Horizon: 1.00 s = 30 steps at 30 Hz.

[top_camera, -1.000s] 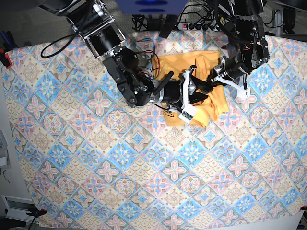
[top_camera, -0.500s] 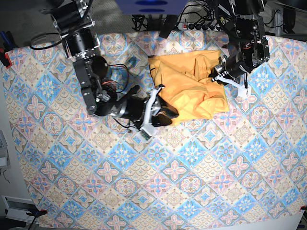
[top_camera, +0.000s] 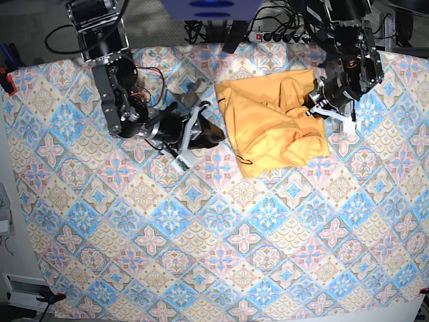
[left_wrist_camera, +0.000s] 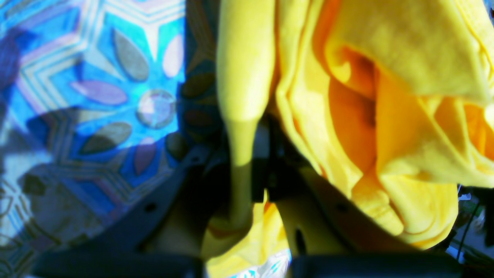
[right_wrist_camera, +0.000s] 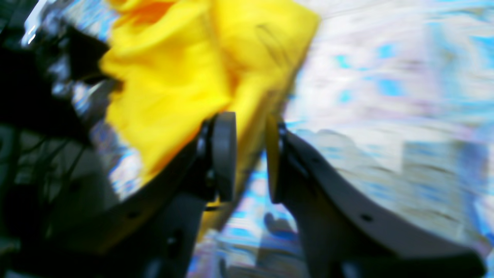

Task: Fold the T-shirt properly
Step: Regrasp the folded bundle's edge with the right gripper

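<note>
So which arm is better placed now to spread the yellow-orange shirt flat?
Probably the left: its tool is shut on the crumpled yellow-orange cloth T-shirt at the edge. The right tool sits beside the opposite edge, jaws apart, holding nothing.

Table [top_camera: 201, 268] fills nearly the whole base view, covered by a blue-and-pink tile-patterned tablecloth [top_camera: 281, 221]. Power strip [top_camera: 278, 36] and tangled black cables [top_camera: 201, 30] in the lower left corner. Grey floor [top_camera: 40, 27] at lower left. Bright, even light.
</note>
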### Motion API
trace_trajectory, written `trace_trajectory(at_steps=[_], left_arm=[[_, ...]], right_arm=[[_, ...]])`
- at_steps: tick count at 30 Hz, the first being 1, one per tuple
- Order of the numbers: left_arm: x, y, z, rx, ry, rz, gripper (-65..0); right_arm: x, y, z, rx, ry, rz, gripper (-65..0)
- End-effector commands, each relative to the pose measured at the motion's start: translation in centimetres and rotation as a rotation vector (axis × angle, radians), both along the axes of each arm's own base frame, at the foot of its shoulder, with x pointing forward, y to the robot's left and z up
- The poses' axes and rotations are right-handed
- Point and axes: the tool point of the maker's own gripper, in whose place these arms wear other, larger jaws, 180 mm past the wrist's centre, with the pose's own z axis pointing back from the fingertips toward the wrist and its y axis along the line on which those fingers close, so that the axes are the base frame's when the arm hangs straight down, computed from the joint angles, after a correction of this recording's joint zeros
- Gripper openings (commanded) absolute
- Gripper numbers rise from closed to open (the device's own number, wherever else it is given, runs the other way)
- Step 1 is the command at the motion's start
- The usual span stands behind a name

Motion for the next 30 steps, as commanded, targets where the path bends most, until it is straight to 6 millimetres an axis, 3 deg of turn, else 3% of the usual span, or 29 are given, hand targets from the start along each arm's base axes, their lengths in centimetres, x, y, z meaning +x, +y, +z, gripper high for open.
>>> trace_trajectory(at_steps=[1,4,6,8,13,15,17,25,30], left_arm=[[0.8,0.3,0.7,0.007,-0.03,0.0,-65.0],[0.9,0.3,0.7,0.009,-0.032,-0.002,-65.0],[1.5,-0.3,0.8,0.006,-0.037,-0.018,-60.2],[1.5,-1.5,0.6,0.003,-0.029,-0.068,-50.7],[1.3,-3.6,0.8,-0.02,-0.027,-0.174,-18.8],[0.7,-2.9,0.9,-0.044,-0.022,-0.149,-8.8],[0.4,-1.9,1.2,-0.058,-0.029,-0.111,-3.1],[-2.3,2.8,0.9,-0.025,0.001,0.028,-1.9],[-2.4,3.3,3.0,0.015,-0.051,0.017,-1.9]], right_arm=[[0.4,1.2,1.6,0.053,-0.04,0.02,-47.5],[-0.2,2.2,1.7,0.059,-0.042,0.053,-37.3],[-0.2,2.2,1.7,0.058,-0.04,0.053,-33.9],[-0.2,2.2,1.7,0.058,-0.04,0.053,-33.8],[-0.2,2.2,1.6,0.057,-0.039,0.052,-34.4],[-0.2,2.2,1.7,0.058,-0.04,0.052,-34.4],[-0.1,2.2,1.7,0.062,-0.043,0.049,-34.4],[0.6,2.2,2.2,0.064,-0.059,0.047,-36.1],[1.3,2.3,2.6,0.064,-0.076,0.048,-36.2]])
